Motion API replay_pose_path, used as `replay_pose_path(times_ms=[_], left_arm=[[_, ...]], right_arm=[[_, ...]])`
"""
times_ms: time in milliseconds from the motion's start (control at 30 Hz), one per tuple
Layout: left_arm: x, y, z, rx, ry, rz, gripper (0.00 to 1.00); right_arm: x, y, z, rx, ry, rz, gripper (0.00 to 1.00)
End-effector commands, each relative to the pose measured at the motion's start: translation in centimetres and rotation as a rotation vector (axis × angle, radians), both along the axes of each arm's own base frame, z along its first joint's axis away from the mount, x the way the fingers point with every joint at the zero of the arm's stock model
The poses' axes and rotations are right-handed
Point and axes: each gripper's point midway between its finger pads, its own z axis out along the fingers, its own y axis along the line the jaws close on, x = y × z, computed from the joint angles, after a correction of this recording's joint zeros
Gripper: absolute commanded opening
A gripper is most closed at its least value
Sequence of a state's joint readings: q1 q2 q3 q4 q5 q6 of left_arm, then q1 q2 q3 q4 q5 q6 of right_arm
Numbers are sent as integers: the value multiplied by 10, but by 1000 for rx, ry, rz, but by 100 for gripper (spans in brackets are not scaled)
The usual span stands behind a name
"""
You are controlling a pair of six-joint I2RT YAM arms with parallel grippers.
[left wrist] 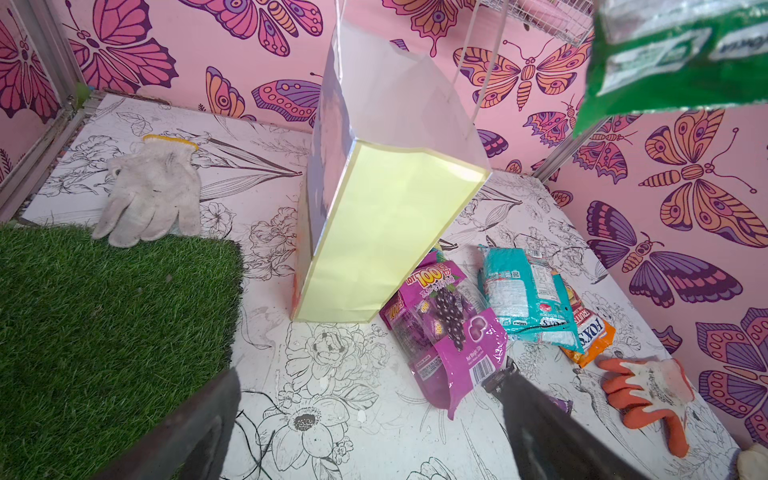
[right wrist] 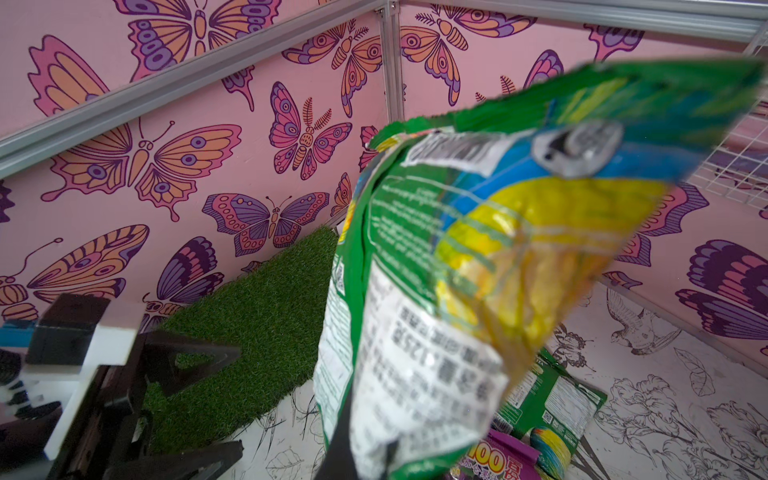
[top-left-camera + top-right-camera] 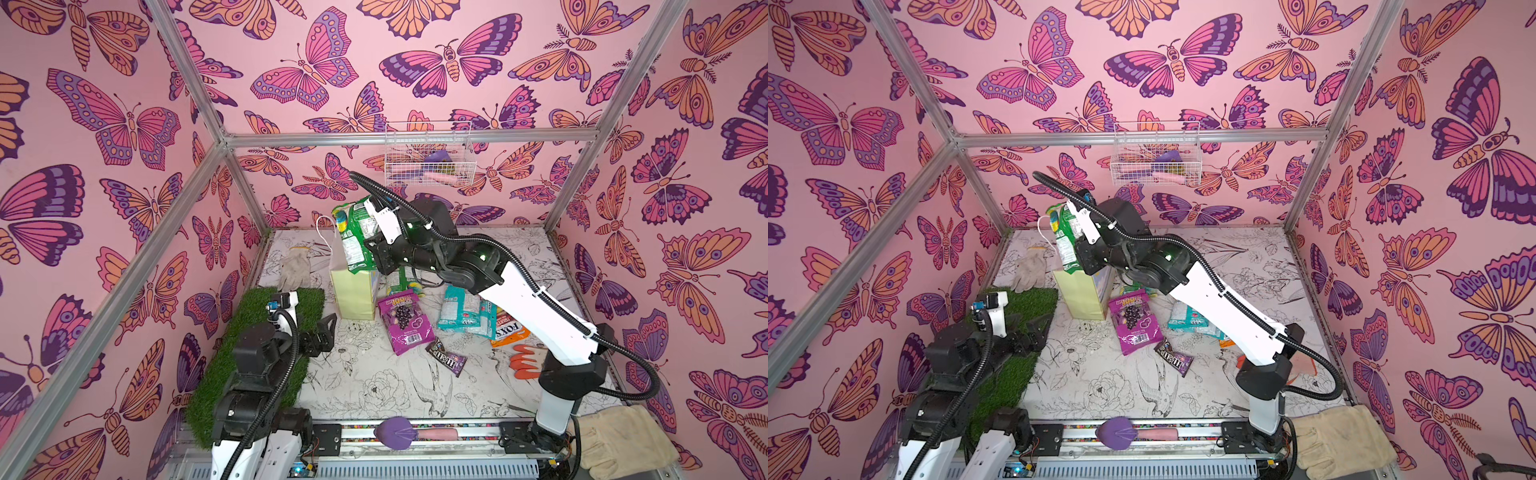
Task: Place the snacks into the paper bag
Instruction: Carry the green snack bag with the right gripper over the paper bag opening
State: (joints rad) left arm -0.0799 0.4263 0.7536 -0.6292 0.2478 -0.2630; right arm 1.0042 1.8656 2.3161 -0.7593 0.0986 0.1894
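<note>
In both top views the right arm is stretched from its base, forearm slanting up and across the middle, wrist bent down at the end. The right gripper (image 3: 368, 255) (image 3: 1084, 257) has its jaws pinched almost together on a green packet (image 3: 356, 232) (image 3: 1067, 237), gripping it near one end. The packet hangs in the air just above the paper bag (image 3: 353, 295) (image 3: 1079, 297), which stands upright right below that gripper with its mouth open. The right wrist view is filled with that green packet (image 2: 415, 332), blurred at close range. The left arm sits folded low over the grass mat (image 3: 249, 353). The left gripper (image 3: 322, 332) (image 1: 365, 374) is spread wide with nothing between its fingers, pointing at the bag's pale yellow side. Just beyond it lies the purple grape pouch (image 1: 449, 328), touching the bag's foot. Farther out lie the teal packets (image 1: 523, 291), the orange Fox's bag (image 1: 590, 336) and the M&M's packet (image 3: 446, 357). A second green packet (image 3: 401, 282) lies beneath the right wrist.
</note>
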Motion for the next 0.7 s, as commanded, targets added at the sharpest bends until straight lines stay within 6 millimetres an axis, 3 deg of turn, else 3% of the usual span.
replay_pose_path(times_ms=[0, 333, 667], left_arm=[[-4, -5, -4, -3, 5, -29, 100], [-4, -5, -5, -3, 8, -32, 100], [-3, -5, -5, -2, 9, -33, 100]], right_arm=[[6, 6, 13, 13, -47, -15, 0], [33, 17, 12, 10, -92, -111, 0], [59, 26, -14, -58, -127, -195, 0]])
